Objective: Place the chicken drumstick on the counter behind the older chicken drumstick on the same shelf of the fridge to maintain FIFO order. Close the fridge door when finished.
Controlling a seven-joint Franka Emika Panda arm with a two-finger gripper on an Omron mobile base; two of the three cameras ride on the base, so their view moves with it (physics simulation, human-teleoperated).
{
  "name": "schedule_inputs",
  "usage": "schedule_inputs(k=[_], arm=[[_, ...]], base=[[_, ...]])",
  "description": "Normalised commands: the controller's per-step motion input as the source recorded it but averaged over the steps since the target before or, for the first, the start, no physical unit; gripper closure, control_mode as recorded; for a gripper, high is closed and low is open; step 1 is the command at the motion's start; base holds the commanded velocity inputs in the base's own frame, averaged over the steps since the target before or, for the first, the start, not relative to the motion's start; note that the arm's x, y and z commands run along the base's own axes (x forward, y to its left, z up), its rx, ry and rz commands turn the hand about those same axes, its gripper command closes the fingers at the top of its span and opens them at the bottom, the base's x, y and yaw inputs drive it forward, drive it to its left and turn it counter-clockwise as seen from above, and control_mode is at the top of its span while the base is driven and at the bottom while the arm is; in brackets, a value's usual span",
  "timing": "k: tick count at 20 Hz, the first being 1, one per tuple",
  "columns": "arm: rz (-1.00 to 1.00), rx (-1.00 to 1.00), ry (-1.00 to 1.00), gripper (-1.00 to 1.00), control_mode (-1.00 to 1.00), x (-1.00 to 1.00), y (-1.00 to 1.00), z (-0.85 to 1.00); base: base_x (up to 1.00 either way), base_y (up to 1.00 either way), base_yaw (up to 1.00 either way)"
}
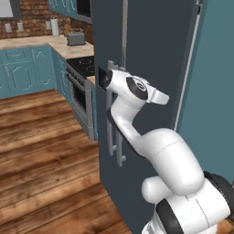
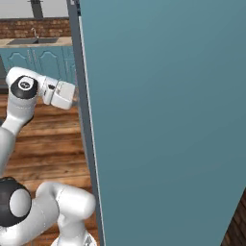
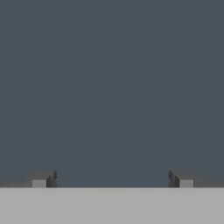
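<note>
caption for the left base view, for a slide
Open gripper pressed against the closed slate-grey fridge door, beside its bar handle.

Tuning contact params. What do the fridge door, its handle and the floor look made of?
Fridge door: dark slate-grey, matte, probably painted metal; flat, no grain or glare.
Handle: lighter grey bar, looks like brushed metal; plastic is possible.
Floor: brown wood planks with visible grain and seams, slight sheen.
Gripper: open, facing the door.
</note>
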Motion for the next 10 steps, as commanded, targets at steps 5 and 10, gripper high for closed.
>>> schedule_inputs(k=[5,10], arm=[[-0.11,0.00,-0.06,-1.00,-1.00,0.36,-0.70,-0.16],[-0.01,0.00,-0.19,-1.00,-1.00,0.00,-0.70,-0.25]], base=[[0.00,0.00,0.00],[0.00,0.00,0.00]])
